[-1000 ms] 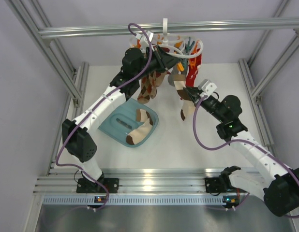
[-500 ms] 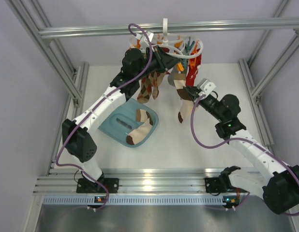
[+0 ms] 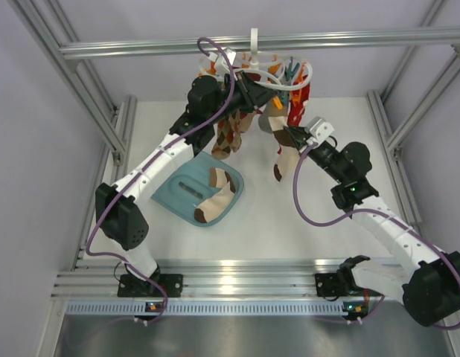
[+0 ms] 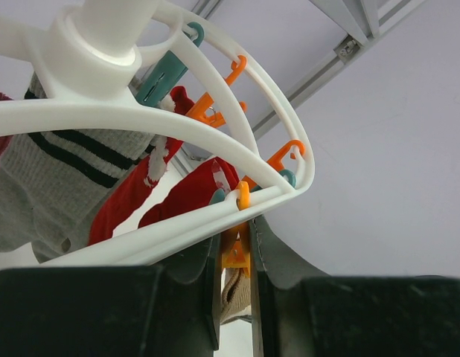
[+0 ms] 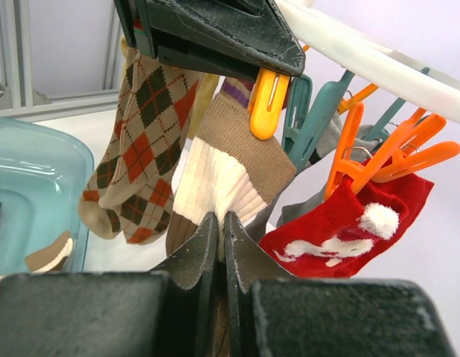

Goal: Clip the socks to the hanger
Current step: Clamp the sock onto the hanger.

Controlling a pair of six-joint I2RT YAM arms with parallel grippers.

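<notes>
Under the aluminium frame bar (image 3: 289, 41), the right gripper (image 5: 219, 223), pinched shut on a cream-and-tan sock (image 5: 215, 175), has nudged its cuff up to just beneath the orange peg (image 5: 266, 104) that the left gripper (image 4: 235, 245) squeezes on the hanger (image 4: 96, 37), so clipping looks close.

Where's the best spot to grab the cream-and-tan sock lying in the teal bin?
Probably pinch the sock near one brown-patched end, coming straight down from above: it lies flat and limp in the open-topped teal bin, whose walls block a sideways approach.
</notes>
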